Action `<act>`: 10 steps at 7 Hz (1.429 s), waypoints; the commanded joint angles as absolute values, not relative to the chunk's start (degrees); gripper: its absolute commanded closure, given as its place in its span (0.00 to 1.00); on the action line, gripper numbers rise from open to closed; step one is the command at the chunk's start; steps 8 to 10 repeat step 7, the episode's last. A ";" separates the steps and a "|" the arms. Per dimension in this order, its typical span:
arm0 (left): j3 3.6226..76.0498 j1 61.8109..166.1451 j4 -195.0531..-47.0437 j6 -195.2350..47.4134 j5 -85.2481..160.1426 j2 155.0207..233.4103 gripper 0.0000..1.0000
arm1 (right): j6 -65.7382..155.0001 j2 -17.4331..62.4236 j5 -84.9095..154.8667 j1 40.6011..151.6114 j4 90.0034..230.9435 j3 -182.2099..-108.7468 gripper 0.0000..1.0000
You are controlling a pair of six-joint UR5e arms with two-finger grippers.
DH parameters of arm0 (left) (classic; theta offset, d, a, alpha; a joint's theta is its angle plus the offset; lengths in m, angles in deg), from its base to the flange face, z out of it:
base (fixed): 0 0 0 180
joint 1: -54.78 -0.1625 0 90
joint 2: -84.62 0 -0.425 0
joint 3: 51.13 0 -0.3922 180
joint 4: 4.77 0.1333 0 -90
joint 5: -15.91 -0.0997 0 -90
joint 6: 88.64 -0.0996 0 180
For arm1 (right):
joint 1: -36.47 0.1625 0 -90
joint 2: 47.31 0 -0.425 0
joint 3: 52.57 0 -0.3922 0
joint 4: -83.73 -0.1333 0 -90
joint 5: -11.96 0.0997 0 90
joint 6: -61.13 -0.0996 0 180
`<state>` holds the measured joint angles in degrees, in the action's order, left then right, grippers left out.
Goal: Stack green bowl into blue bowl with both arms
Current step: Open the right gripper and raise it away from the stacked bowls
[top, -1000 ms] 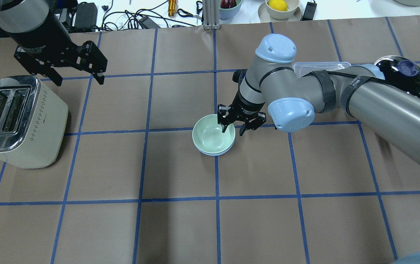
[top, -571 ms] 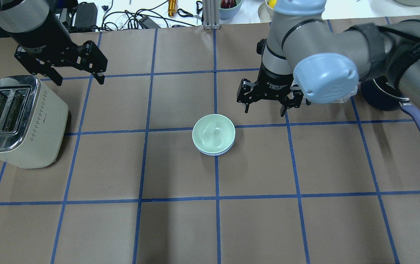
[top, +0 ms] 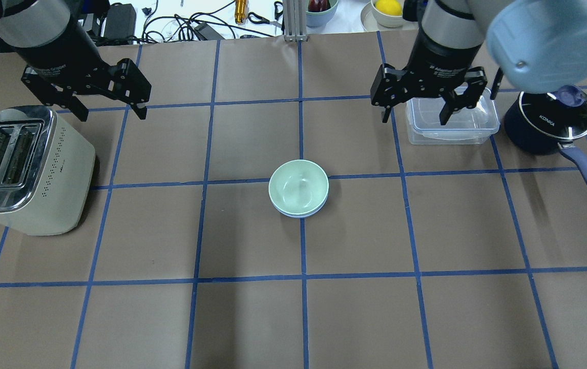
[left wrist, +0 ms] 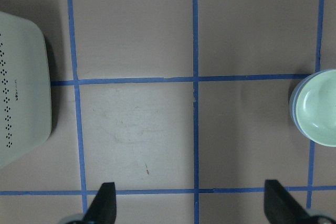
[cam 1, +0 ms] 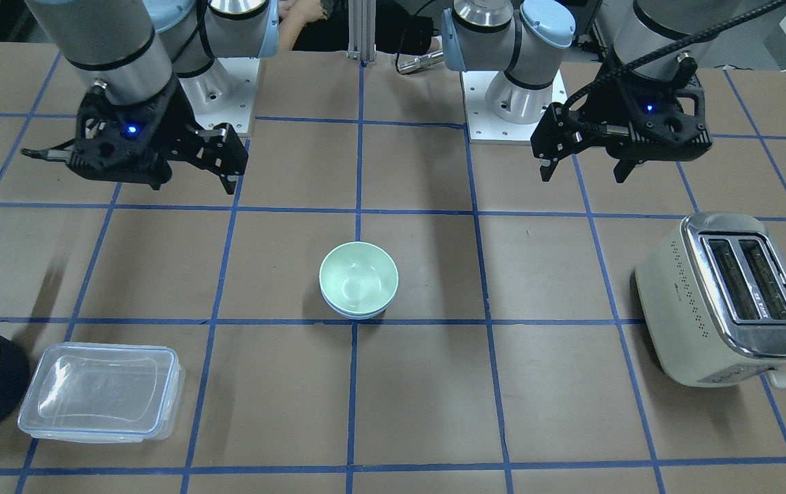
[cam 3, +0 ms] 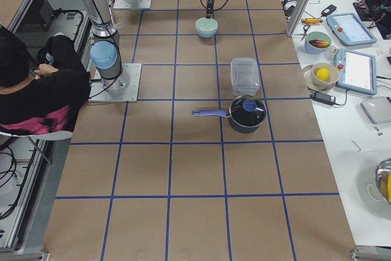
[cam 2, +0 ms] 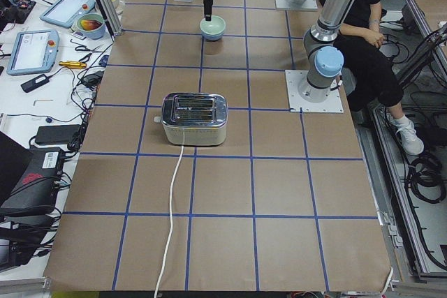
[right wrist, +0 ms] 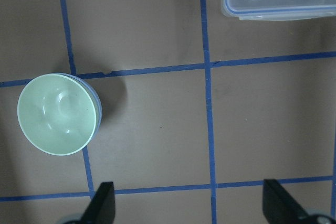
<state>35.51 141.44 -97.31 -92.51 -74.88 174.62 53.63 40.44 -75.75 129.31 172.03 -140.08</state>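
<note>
The green bowl (top: 297,189) sits nested inside the blue bowl (top: 298,215) at the table's middle; only the blue rim shows under it. The pair also shows in the front view, green (cam 1: 357,278) in blue (cam 1: 355,315), and in the right wrist view (right wrist: 58,114). My right gripper (top: 415,118) is open and empty, raised to the back right of the bowls, over bare table. My left gripper (top: 112,110) is open and empty, raised at the back left above bare table to the right of the toaster. In the left wrist view the green bowl (left wrist: 317,111) is at the right edge.
A cream toaster (top: 24,169) stands at the left. A clear lidded container (top: 452,123) and a dark pot (top: 549,123) with a blue handle stand at the back right. Cables and dishes lie beyond the table's far edge.
My right gripper has left the green bowl's rim, risen and moved to the back right, over bare table. The stacked bowls and my left gripper have not moved.
</note>
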 commanded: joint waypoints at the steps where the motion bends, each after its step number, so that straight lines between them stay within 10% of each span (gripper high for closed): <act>1: 35.44 141.44 -97.32 -92.51 -74.88 174.71 0.00 | 55.24 43.39 -77.59 127.27 168.46 -139.85 0.00; 10: 35.61 141.44 -97.05 -92.25 -74.79 174.80 0.00 | 54.98 43.65 -78.40 127.27 168.45 -139.76 0.00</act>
